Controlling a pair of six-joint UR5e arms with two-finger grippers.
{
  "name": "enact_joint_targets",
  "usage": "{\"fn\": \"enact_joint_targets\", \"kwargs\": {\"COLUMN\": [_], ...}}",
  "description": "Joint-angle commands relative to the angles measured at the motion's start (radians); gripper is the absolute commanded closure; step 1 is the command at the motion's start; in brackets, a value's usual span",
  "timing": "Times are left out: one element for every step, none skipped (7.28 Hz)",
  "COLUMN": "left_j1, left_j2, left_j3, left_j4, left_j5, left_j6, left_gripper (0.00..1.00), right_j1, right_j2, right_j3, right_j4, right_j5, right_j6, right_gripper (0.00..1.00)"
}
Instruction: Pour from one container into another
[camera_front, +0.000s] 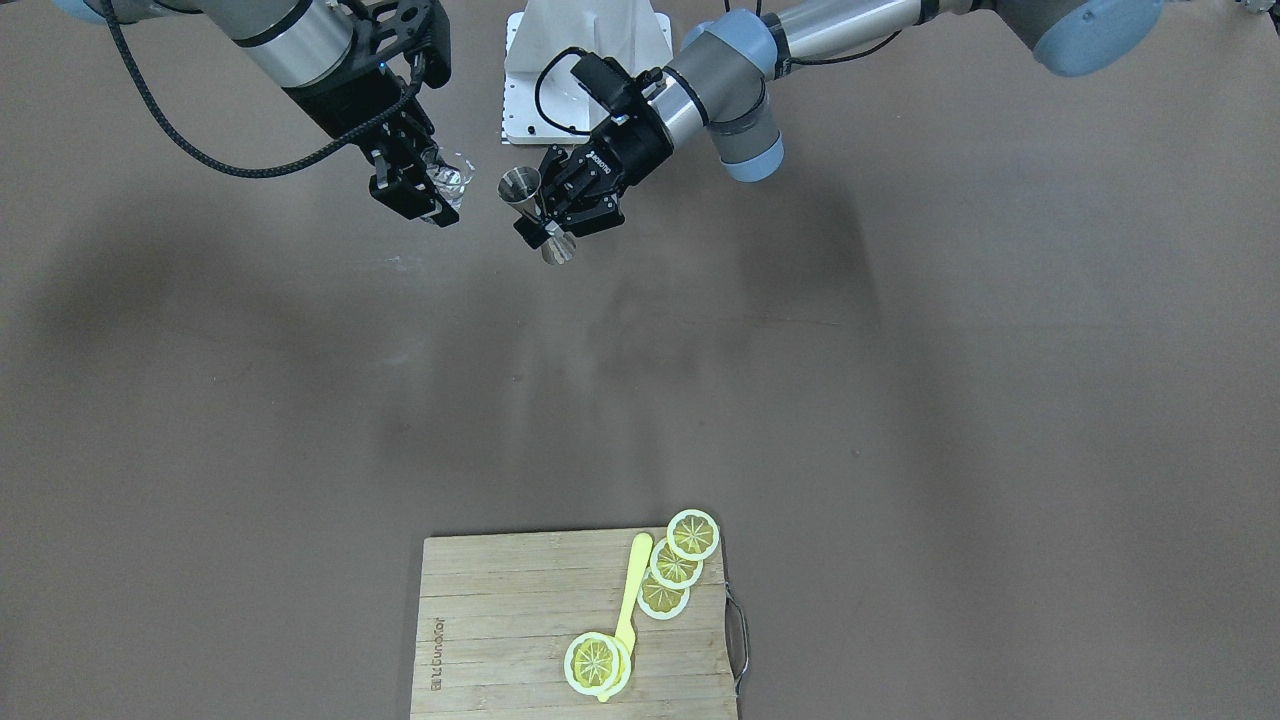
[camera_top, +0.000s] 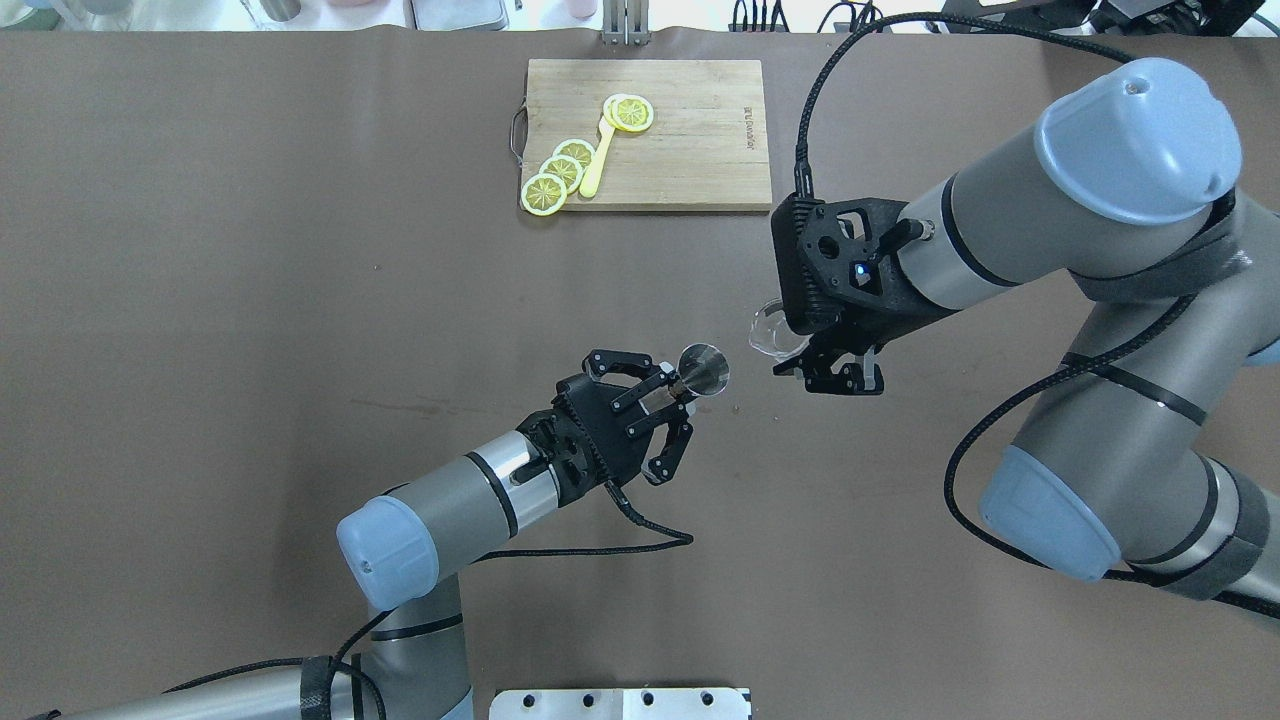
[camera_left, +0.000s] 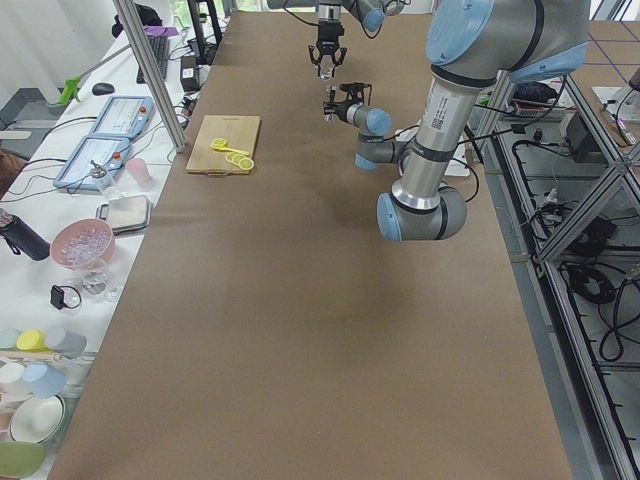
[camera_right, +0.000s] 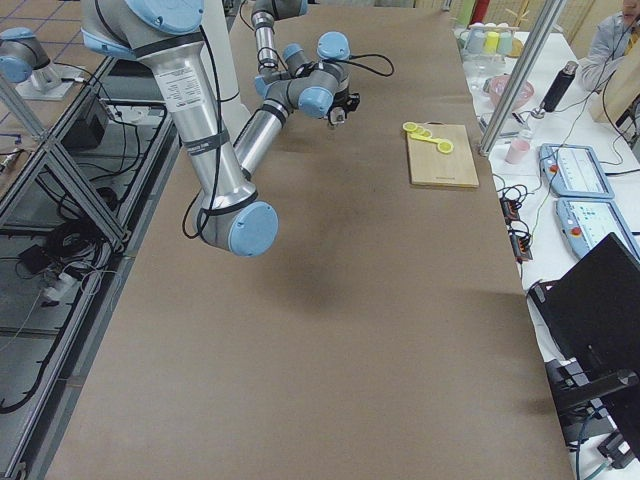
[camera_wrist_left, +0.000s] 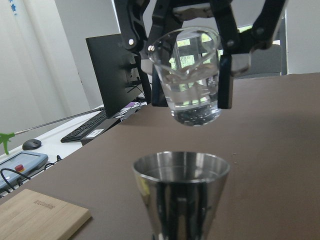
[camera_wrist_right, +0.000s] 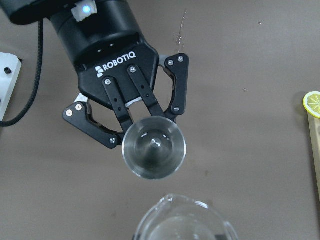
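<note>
My left gripper (camera_top: 680, 388) is shut on the narrow waist of the shiny steel jigger (camera_top: 704, 370) and holds it upright above the table. My right gripper (camera_top: 815, 360) is shut on the small clear glass cup (camera_top: 768, 330), which has clear liquid in it. In the left wrist view the glass cup (camera_wrist_left: 189, 75) hangs roughly level, just above and beyond the open top cone of the jigger (camera_wrist_left: 181, 195). The right wrist view looks straight down into the jigger (camera_wrist_right: 154, 147), with the rim of the glass cup (camera_wrist_right: 185, 220) at the bottom edge.
A wooden cutting board (camera_top: 690, 150) lies at the table's far side, with several lemon slices (camera_top: 560, 172) and a yellow spoon (camera_top: 596, 160) on it. The robot's white base plate (camera_front: 585, 90) sits behind the grippers.
</note>
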Motion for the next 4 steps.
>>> {"fn": "enact_joint_targets", "kwargs": {"left_j1": [0.002, 0.002, 0.002, 0.002], "left_j2": [-0.018, -0.030, -0.030, -0.030], "left_j3": [0.018, 0.032, 0.032, 0.033], "left_j4": [0.001, 0.001, 0.001, 0.001], "left_j5": [-0.001, 0.000, -0.001, 0.000], "left_j6": [0.000, 0.000, 0.000, 0.000], "left_gripper": [1.00, 1.00, 1.00, 1.00], "right_j1": [-0.005, -0.005, -0.004, -0.003], "right_j2": [0.028, 0.040, 0.051, 0.054], "right_j3": [0.001, 0.005, 0.010, 0.027], "right_j4": [-0.049, -0.072, -0.100, -0.133], "right_j5": [-0.010, -0.014, -0.018, -0.034], "right_j6": [0.014, 0.015, 0.015, 0.015], "right_gripper": [1.00, 1.00, 1.00, 1.00]}}
